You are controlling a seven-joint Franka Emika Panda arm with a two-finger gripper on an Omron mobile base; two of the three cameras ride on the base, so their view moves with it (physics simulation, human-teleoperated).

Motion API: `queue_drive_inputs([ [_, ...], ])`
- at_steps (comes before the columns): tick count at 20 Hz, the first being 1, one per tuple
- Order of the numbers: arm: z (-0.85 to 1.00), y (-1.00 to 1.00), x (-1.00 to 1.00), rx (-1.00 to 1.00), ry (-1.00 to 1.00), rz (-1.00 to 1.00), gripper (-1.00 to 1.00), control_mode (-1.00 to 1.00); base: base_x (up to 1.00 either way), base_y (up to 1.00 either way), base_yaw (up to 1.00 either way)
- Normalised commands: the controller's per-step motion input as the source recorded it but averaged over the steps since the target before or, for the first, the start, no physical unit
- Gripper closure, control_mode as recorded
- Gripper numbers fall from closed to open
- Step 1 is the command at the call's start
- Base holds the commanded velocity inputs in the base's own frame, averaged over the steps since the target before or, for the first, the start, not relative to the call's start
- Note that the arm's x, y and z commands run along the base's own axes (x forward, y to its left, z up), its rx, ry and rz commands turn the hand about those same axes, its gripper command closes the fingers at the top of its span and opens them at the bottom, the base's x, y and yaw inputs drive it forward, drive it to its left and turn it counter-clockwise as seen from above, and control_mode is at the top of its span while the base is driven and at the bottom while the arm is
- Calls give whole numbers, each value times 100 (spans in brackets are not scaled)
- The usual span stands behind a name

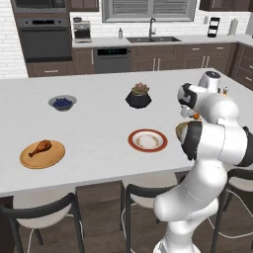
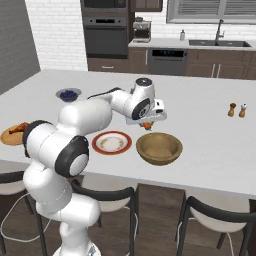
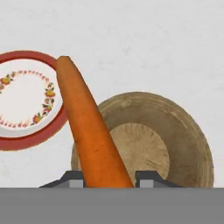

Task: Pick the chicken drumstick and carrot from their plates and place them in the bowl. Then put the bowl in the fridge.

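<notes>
The fingers (image 3: 107,177) grasp the carrot (image 3: 85,127) above the wooden bowl (image 2: 159,148), beside the red-rimmed plate (image 2: 111,142) on the table (image 2: 200,130)

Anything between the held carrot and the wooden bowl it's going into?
Nothing visible. The end effector grips the slim orange carrot above the counter, and in the hand view the round tan wooden bowl lies open and empty below it. The red-rimmed cream plate sits beside the bowl, apart from it, out of the way.
</notes>
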Motion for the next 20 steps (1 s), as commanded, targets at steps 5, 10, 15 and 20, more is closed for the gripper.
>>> queue_drive_inputs([
  [5,-41,-45,0,1,13,0,100,-100,0,0,0],
  [10,-54,9,0,0,14,0,100,-100,0,0,0],
  [15,-48,-4,1,0,5,0,100,-100,0,0,0],
  [20,-26,-30,5,-4,0,4,100,-100,0,0,0],
])
